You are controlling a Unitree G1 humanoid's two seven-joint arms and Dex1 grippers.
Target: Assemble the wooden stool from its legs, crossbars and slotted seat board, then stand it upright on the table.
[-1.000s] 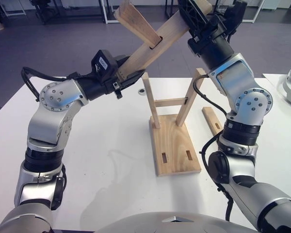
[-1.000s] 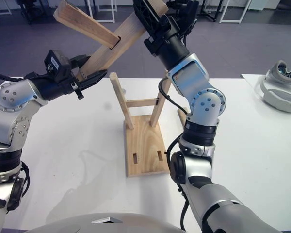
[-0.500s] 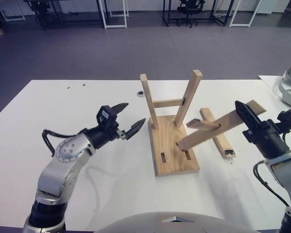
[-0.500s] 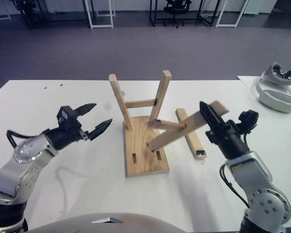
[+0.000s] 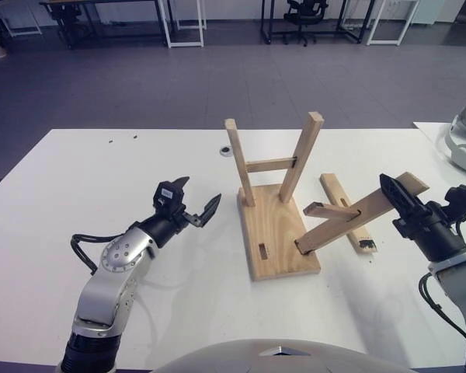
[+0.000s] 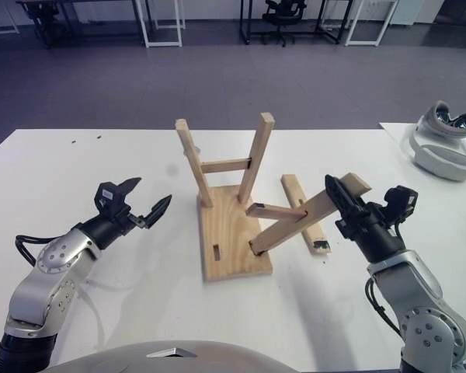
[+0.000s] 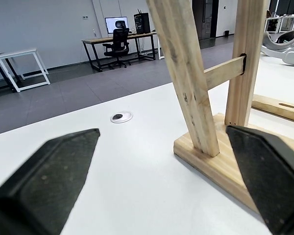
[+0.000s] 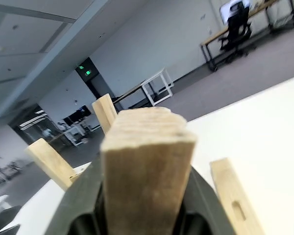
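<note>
Right gripper (image 5: 391, 191) — low, gripping tilted leg (image 5: 348, 222)

Bright even light from above, faint soft shadows on the white table (image 5: 54, 202), darker floor (image 5: 217, 78) behind.

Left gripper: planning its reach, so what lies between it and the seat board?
Bare white table between the left gripper and the seat board, seen in the left eye view.
</note>
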